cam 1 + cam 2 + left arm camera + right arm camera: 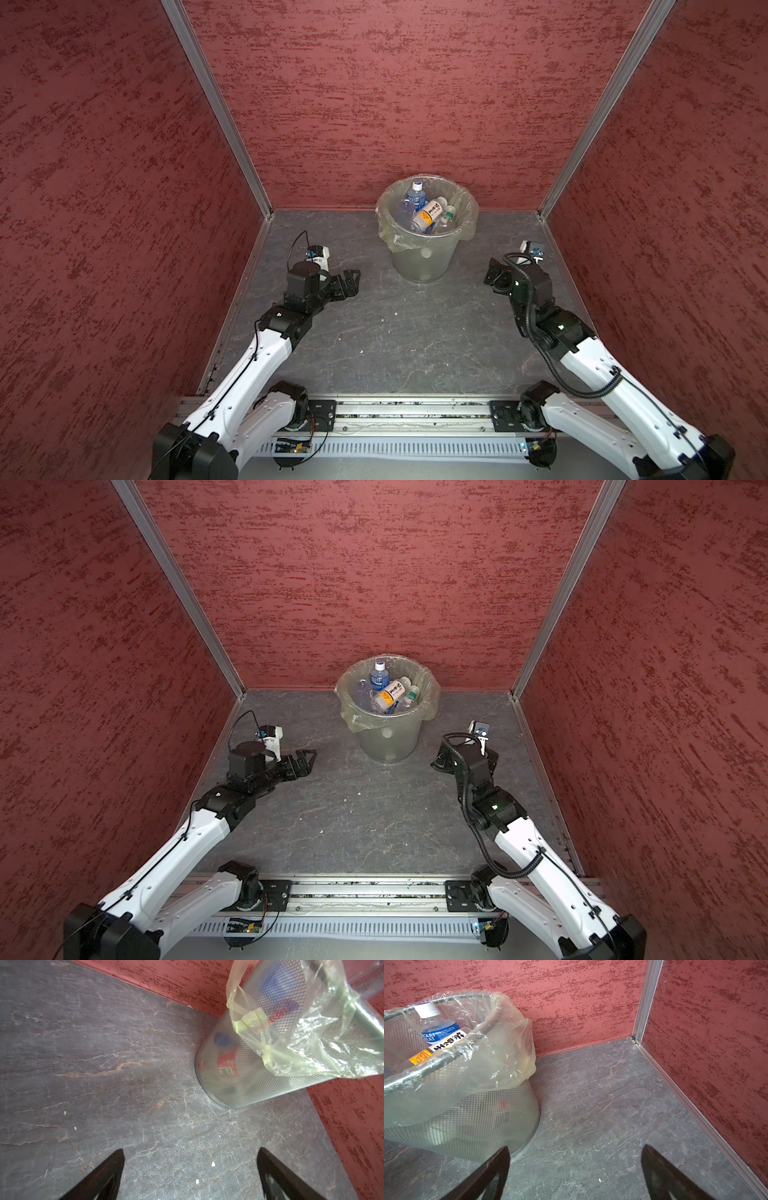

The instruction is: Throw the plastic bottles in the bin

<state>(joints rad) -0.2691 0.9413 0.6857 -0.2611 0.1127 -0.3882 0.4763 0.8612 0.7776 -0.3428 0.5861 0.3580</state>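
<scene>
The bin (424,255) (388,739), a grey-green mesh bucket lined with a translucent bag, stands at the back middle in both top views. Several plastic bottles lie inside it: a blue-labelled one (415,196) (378,679) (438,1029), a white-yellow one (430,212) (390,692) (444,1044) and a green-labelled one (448,217). A red-labelled bottle (227,1064) shows through the mesh of the bin (239,1088) (477,1126). My left gripper (352,279) (307,759) (191,1153) is open and empty left of the bin. On the bin's right, my right gripper (490,274) (438,759) (575,1151) is likewise open and empty.
Red textured walls (374,104) with aluminium corner posts (216,108) enclose the grey slate table (395,332) on three sides. A metal rail (407,411) carrying both arm bases runs along the front edge. Tiny white crumbs (213,1164) dot the surface.
</scene>
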